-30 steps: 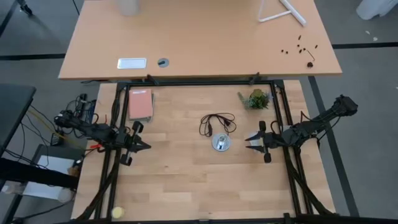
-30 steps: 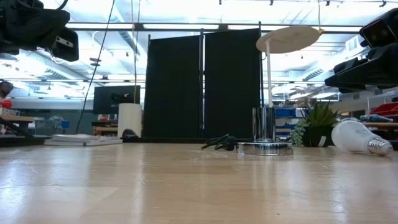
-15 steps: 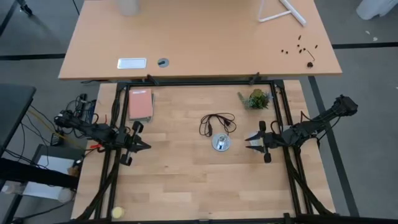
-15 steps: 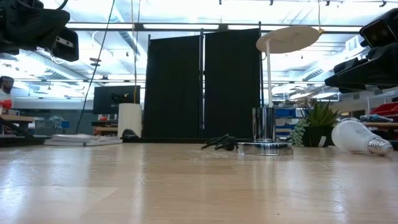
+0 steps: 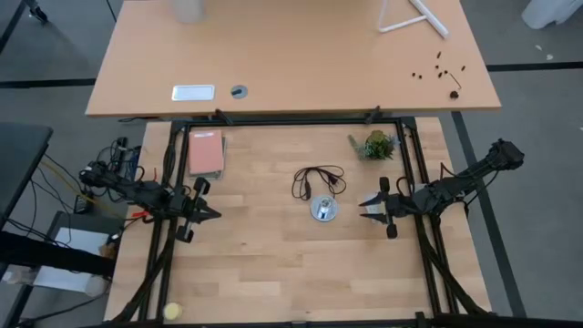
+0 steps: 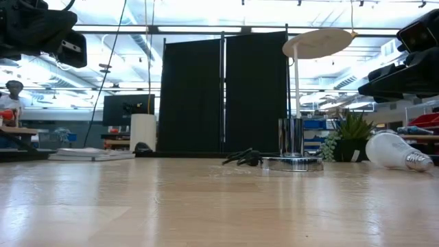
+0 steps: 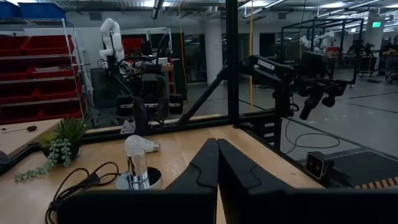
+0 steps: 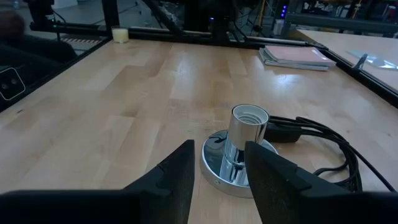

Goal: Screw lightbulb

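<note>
The left gripper (image 5: 211, 215) hovers over the left part of the desk (image 5: 264, 264), its jaws pressed together and holding nothing. Near the middle stands the silvery socket (image 5: 322, 209), its threaded mouth upright and vacant, a black cord (image 5: 314, 179) looped just behind it. The right gripper (image 5: 364, 209) hangs beside the socket with its jaws parted by a narrow gap, gripping nothing. The lightbulb (image 6: 396, 152) lies on its side on the desk below that arm, screw end pointing away from the socket.
</note>
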Controlling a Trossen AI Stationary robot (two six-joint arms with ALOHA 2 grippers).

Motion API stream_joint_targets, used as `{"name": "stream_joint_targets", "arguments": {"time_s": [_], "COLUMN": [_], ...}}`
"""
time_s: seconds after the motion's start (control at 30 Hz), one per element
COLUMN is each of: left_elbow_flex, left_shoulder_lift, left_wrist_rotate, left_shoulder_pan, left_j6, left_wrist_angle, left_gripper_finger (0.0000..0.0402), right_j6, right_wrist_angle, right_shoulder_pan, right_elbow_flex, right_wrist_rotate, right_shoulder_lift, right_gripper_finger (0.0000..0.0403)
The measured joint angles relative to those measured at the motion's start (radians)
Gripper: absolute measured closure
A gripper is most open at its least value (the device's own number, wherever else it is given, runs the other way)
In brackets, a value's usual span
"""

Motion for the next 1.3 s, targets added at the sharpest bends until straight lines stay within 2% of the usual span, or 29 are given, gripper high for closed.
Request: {"name": "stream_joint_targets", "arguments": {"time_s": [0.8,1.3], "left_elbow_flex": [0.000,0.000], "left_shoulder_lift": [0.000,0.000], "left_wrist_rotate": [0.000,-0.011], "left_shoulder_pan": [0.000,0.000], "left_j6": [0.000,0.007], "left_wrist_angle": [0.001,0.161], "left_gripper_finger": [0.0394,0.0394], "right_j6": [0.000,0.000], "right_wrist_angle": [0.000,0.000], "right_shoulder_pan": [0.000,0.000], "right_elbow_flex": [0.000,0.000], "right_wrist_rotate": [0.000,0.000], "right_shoulder_lift": [0.000,0.000], "right_gripper_finger": [0.0254,0.0254]}}
